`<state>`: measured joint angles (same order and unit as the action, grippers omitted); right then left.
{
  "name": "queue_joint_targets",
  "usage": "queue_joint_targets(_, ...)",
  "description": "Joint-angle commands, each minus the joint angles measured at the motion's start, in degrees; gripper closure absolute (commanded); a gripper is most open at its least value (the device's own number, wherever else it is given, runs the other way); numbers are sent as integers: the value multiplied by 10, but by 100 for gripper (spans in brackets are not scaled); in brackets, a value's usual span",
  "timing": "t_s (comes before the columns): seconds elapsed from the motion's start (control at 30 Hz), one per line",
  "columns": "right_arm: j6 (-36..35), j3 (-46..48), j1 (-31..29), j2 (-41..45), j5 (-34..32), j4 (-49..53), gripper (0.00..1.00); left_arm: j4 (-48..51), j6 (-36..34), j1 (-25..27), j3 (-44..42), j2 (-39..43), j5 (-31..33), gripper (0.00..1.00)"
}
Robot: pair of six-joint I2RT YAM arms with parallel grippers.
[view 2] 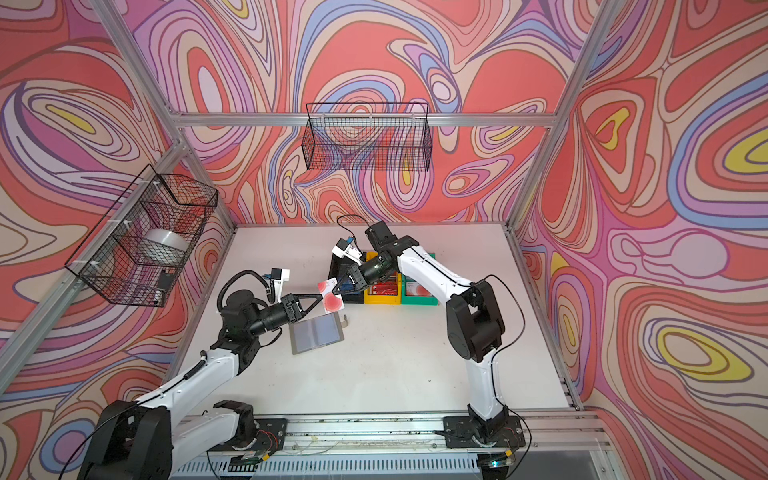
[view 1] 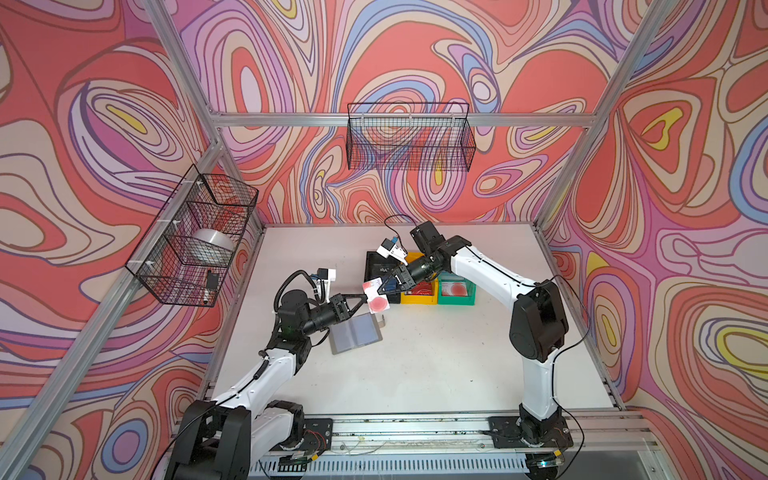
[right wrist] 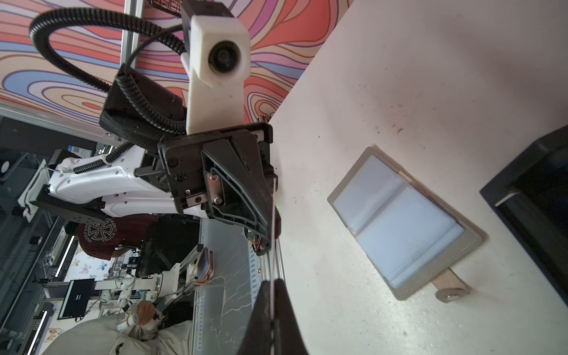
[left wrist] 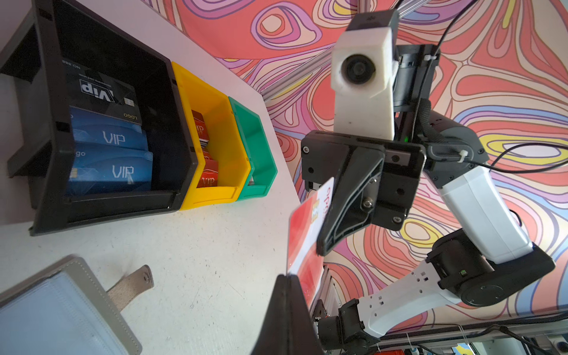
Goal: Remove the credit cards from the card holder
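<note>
the left tool [left wrist: 287, 282] fills the foreground of its own wrist view, its dark fingers pressed together on one edge of the pale card [left wrist: 304, 233] with the red disc. the right tool [left wrist: 322, 246] meets it tip to tip and is clamped on the opposite edge of the same card; in the right wrist view the card [right wrist: 273, 246] shows edge-on as a thin line running between that tool's fingers. in both top views the card [view 1: 376, 301] [view 2: 332, 302] hangs in the air between the two tools, clear of the surface [view 1: 415, 374].

the card holder [view 1: 355, 332] [right wrist: 399, 221] lies open and flat on the surface just below the tools, on the left tool's side, clear sleeves up and snap tab [left wrist: 132, 285] sticking out.

beyond the right tool stand three bins in a touching row: the black bin [left wrist: 49, 123] with blue vip cards [left wrist: 112, 170] and a black vip card [left wrist: 101, 92], the yellow bin [left wrist: 221, 190] with red vip cards [left wrist: 207, 175], and the green bin [left wrist: 261, 159].
</note>
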<state>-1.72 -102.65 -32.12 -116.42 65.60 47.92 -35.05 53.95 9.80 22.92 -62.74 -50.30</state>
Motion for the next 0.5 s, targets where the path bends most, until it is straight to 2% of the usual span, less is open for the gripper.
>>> queue_joint_targets(0.0, -76, -45, 0, -14, 0, 89, 99, 35, -19, 3, 6, 8, 2, 100)
queue_joint_targets(0.07, -118, -73, 0, -22, -29, 142, 100, 54, -27, 3, 10, 9, -1, 98)
queue_joint_targets(0.2, -197, -131, 0, -35, -75, 235, 100, 87, -45, 3, 16, 14, -9, 84)
queue_joint_targets(0.3, -238, -172, 0, -40, -113, 292, 100, 124, -65, 3, 23, 22, -11, 78)
queue_joint_targets(0.47, -291, -189, 0, -18, -294, 347, 100, 193, -101, 3, 35, 38, -1, 76)
